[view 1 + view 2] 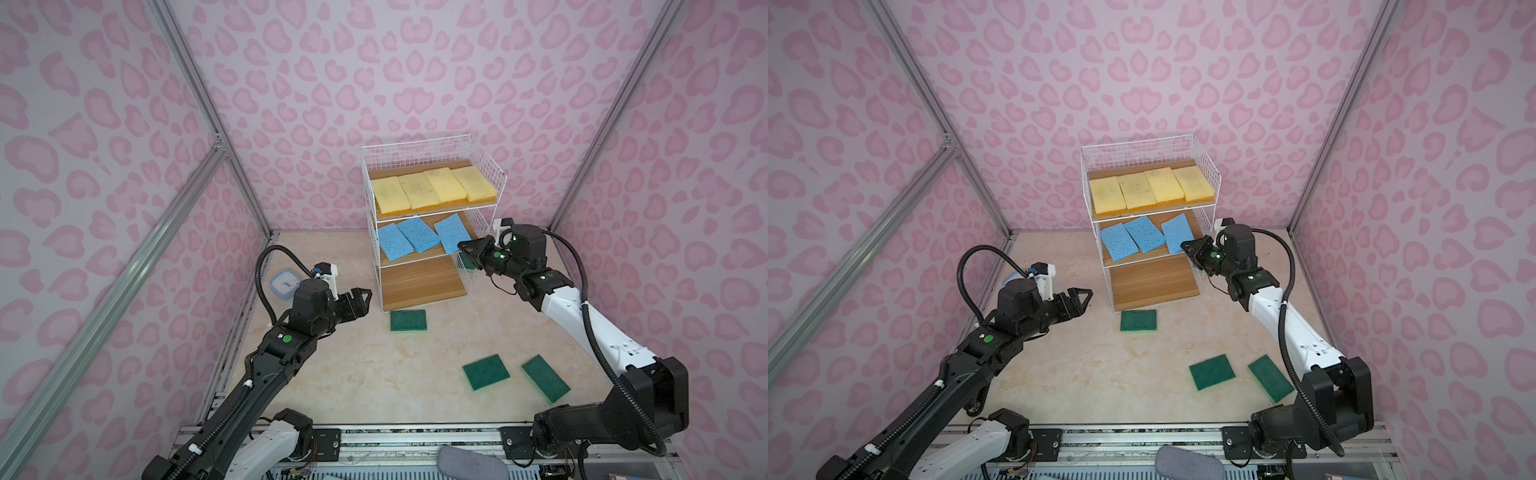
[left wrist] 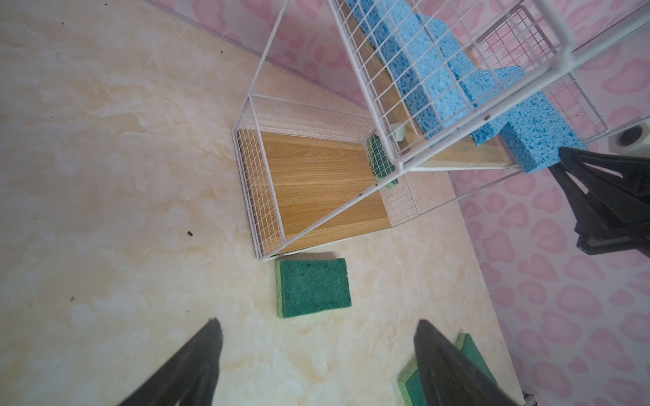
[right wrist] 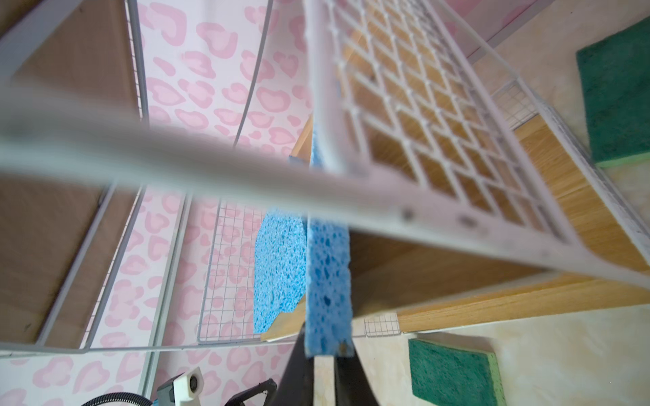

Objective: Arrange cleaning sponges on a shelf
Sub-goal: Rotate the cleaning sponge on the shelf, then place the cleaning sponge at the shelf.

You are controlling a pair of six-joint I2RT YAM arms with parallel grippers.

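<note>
Three pink-spotted walls [image 1: 374,62] — marbled beige tabletop [image 1: 353,374].

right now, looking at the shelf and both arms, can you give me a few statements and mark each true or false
1. The top tier of the shelf holds four yellow sponges. True.
2. The right gripper has its fingers shut on a blue sponge at the middle tier. True.
3. The left gripper holds a green sponge. False: its fingers are apart and hold nothing.
4. Three green sponges lie on the bottom board. False: the part of the board that shows is bare, and those green sponges lie on the table.
</note>
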